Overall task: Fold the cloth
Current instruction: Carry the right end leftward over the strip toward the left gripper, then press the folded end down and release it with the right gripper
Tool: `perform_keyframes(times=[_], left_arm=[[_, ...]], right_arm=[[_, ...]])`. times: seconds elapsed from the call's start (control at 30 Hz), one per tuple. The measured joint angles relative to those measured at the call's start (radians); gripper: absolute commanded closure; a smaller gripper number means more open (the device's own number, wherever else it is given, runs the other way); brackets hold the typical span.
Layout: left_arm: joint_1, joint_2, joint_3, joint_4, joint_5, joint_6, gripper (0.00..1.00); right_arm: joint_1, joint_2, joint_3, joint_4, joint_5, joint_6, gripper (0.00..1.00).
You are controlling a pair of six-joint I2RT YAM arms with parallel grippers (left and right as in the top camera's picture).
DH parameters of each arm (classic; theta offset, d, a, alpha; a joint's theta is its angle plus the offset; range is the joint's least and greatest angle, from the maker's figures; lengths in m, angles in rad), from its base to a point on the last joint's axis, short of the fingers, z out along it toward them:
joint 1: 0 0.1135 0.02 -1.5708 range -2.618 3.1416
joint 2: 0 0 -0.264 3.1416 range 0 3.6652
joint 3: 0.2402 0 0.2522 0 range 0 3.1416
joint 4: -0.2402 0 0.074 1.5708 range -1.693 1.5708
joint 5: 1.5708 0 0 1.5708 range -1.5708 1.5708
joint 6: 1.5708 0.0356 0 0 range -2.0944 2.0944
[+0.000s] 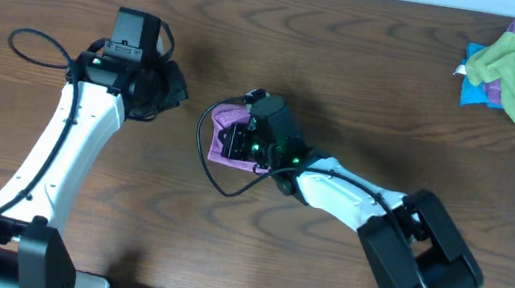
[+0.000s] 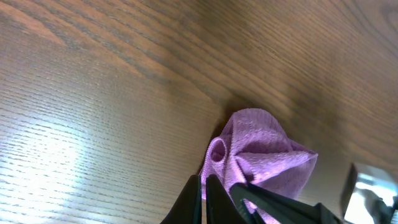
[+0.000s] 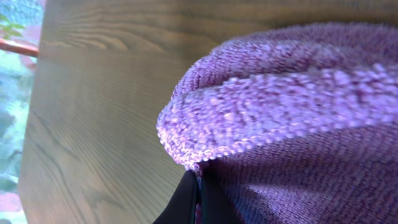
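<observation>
Overhead: bunched lilac cloth [image 1: 228, 118] at middle of surface [image 1: 351, 56]. Right end effector [image 3: 198, 198] clamped on cloth hem. Left end effector [image 2: 203, 198] fingers together, empty, just beside cloth.

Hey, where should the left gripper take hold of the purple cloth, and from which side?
Probably the raised, bunched fold of the cloth that bulges toward the left gripper, coming in low from the robot's left. The right gripper pinches the same side, but this fold is free and stands off the table enough to close around.
</observation>
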Motion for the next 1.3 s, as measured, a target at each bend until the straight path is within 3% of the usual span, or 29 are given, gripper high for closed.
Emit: perform_keyframes(times=[0.27, 0.33, 0.4, 0.43, 0.53, 0.6, 1.3], left_arm=[[0.000, 0.000, 0.000, 0.000, 0.012, 0.000, 0.94], [0.000, 0.000, 0.000, 0.000, 0.014, 0.000, 0.94], [0.000, 0.000, 0.000, 0.000, 0.016, 0.000, 0.94], [0.000, 0.000, 0.000, 0.000, 0.019, 0.000, 0.94], [0.000, 0.000, 0.000, 0.000, 0.019, 0.000, 0.94], [0.000, 0.000, 0.000, 0.000, 0.019, 0.000, 0.94], [0.000, 0.000, 0.000, -0.003, 0.023, 0.000, 0.94]], right_arm=[[0.008, 0.013, 0.000, -0.001, 0.016, 0.000, 0.98], [0.009, 0.013, 0.000, -0.001, 0.019, 0.000, 0.94], [0.009, 0.013, 0.000, -0.002, 0.022, 0.000, 0.74], [0.010, 0.013, 0.000, -0.002, 0.024, 0.002, 0.48], [0.017, 0.013, 0.000, 0.000, 0.025, 0.004, 0.23], [0.023, 0.013, 0.000, 0.000, 0.019, 0.005, 0.01], [-0.013, -0.077, 0.002, 0.044, -0.095, -0.059, 0.01]])
